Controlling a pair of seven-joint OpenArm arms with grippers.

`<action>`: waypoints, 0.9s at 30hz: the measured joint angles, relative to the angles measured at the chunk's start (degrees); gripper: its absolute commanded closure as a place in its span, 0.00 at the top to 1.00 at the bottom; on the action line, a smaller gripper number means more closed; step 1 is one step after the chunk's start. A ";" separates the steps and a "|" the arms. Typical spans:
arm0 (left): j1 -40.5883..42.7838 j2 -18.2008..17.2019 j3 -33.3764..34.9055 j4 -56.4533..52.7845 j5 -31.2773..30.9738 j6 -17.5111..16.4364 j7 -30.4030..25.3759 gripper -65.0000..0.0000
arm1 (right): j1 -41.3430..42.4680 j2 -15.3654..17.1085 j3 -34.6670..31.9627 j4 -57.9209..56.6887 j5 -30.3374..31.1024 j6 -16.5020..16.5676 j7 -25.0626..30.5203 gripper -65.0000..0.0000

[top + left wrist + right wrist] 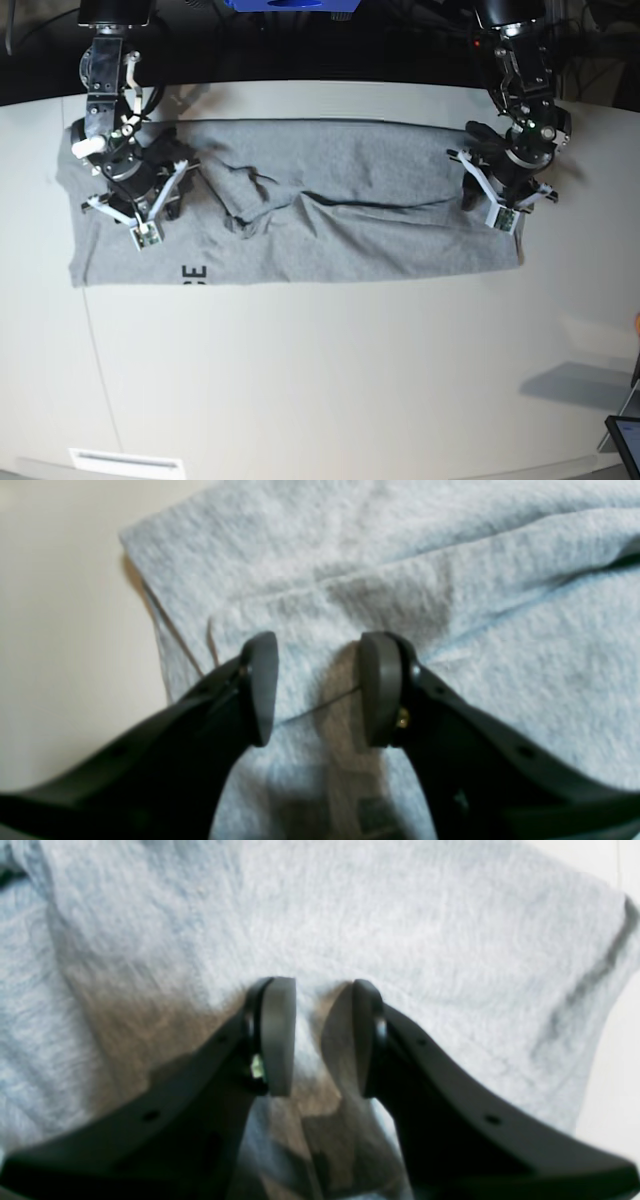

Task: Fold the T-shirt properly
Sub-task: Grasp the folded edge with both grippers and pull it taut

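Observation:
The heather-grey T-shirt [350, 200] lies folded lengthwise in a wide band across the back of the white table [320, 380]. Creases bunch near its middle, and a bit of black lettering [193, 273] shows at its front left edge. My left gripper [497, 200] is at the shirt's right end. In the left wrist view it [320, 645] is open, low over the cloth [450, 555] and a hem line. My right gripper [140, 205] is at the shirt's left end. In the right wrist view it [322, 990] is open over plain cloth [400, 915].
Bare table shows beside the shirt's edge in the left wrist view [50, 630] and in the right wrist view [615, 1065]. A dark device [625, 435] sits at the table's front right corner. A white label [125, 462] lies at the front left edge.

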 measured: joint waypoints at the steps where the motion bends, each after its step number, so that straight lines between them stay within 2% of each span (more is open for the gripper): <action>1: 0.00 -0.04 -0.04 -0.26 0.02 0.00 -0.42 0.42 | 0.04 0.48 0.00 -0.68 0.79 0.00 0.61 0.27; 6: 0.02 -0.94 0.17 -0.28 0.68 -0.02 -0.92 0.42 | 0.83 0.55 0.52 -1.66 0.98 0.07 1.33 0.27; 11: 0.09 -1.20 0.04 0.96 1.38 -0.07 0.50 0.42 | 1.11 -0.04 4.26 -1.66 1.46 0.70 0.87 0.27; 23: 0.46 -1.14 -0.17 5.38 2.62 -0.17 1.90 0.42 | 1.38 -0.22 4.33 -1.25 1.01 0.46 -0.13 0.28; 27: -1.11 -1.18 -0.31 8.22 2.56 -0.17 7.52 0.42 | 0.63 -0.17 4.33 3.28 -0.83 0.26 -7.43 0.28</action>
